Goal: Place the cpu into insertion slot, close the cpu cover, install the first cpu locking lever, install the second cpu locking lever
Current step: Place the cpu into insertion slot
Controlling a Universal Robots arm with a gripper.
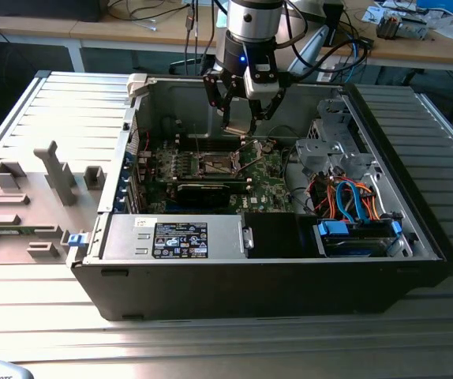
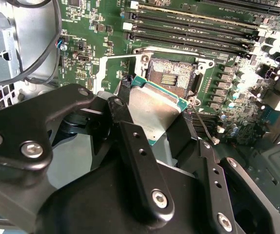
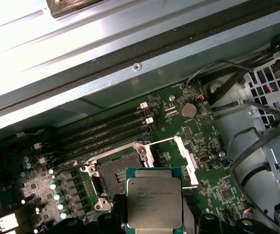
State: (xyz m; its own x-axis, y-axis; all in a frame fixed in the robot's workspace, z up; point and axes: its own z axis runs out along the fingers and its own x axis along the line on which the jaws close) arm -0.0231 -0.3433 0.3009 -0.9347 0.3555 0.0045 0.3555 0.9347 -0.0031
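Inside the open grey-and-black computer case (image 1: pixel 290 276), exterior view first: the gripper (image 1: pixel 241 118) hangs over the green motherboard (image 1: pixel 267 180), with something flat pinched between its two dark fingers.

Second wrist view: there's the one cpu (image 2: pixel 152 109), flat and square, with a matte silver top and a green rim. It sits tilted, clamped by black metal fingers (image 2: pixel 125 126), near the single insertion slot (image 2: pixel 171 73) with its dark centre and silvery rim.

First wrist view: the cpu (image 3: pixel 153 204) is held beside the bare insertion slot (image 3: pixel 118 170), and the thin cpu cover (image 3: pixel 185 158) is flipped open.
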